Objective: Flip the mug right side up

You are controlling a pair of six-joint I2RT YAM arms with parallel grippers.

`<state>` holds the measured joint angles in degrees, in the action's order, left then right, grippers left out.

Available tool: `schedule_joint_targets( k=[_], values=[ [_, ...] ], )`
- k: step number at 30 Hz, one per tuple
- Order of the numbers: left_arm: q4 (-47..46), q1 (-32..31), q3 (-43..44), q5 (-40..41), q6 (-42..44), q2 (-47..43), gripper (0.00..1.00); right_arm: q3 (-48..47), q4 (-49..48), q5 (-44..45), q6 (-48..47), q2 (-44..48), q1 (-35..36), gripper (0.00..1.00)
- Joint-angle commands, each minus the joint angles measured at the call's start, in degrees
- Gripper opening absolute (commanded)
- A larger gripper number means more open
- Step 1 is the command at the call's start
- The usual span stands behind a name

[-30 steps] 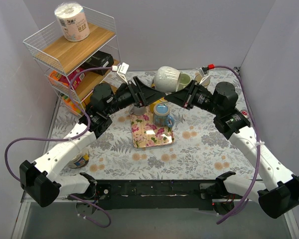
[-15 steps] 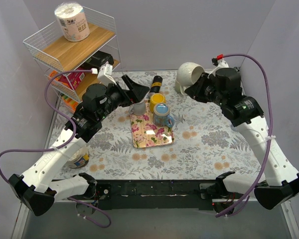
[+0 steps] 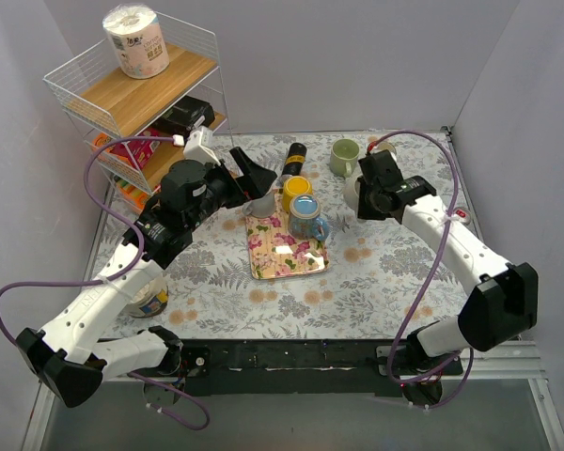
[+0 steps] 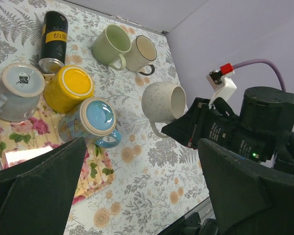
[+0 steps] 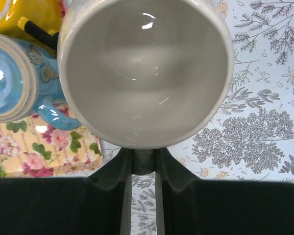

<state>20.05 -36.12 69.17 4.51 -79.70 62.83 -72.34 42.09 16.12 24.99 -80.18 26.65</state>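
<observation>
The white speckled mug (image 5: 144, 68) hangs in my right gripper (image 5: 143, 164), which is shut on its handle. Its open mouth faces the right wrist camera. In the left wrist view the mug (image 4: 161, 102) is tilted on its side well above the table, right of the blue mug, with the right gripper (image 4: 186, 129) behind it. From the top only a sliver of the mug (image 3: 352, 194) shows beside the right gripper (image 3: 368, 195). My left gripper (image 3: 254, 174) is open and empty over the tray's back left, its wide-spread fingers (image 4: 34, 186) framing the left wrist view.
A floral tray (image 3: 287, 254) carries a grey mug (image 3: 261, 205), a yellow mug (image 3: 296, 191) and a blue mug (image 3: 306, 216). A black can (image 3: 294, 155), a green mug (image 3: 344, 156) and a cream mug (image 4: 141, 53) sit at the back. A wire shelf rack (image 3: 141, 94) stands at the back left.
My right arm has swung the mug down from high at the back to lower down beside the tray's right edge. My left gripper drew back left.
</observation>
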Motion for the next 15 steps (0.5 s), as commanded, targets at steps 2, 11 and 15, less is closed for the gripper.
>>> schedule_joint_targets(
  k=[2, 11, 15],
  values=[
    [1.74, 0.17, -0.26, 1.2, 0.78, -1.04, 0.98, -1.05, -10.53, 4.62, -4.33, -3.39, 0.68, 0.01],
    [2.88, 0.17, -0.52, 0.15, 0.42, 0.28, 0.98, -6.84, -10.89, 6.12, -7.41, -16.56, 0.86, 0.01],
    [3.76, 0.17, -0.61, 0.41, 0.42, 1.07, 0.98, -10.98, -8.7, 6.29, -8.29, -21.59, 0.94, 0.01]
  ],
)
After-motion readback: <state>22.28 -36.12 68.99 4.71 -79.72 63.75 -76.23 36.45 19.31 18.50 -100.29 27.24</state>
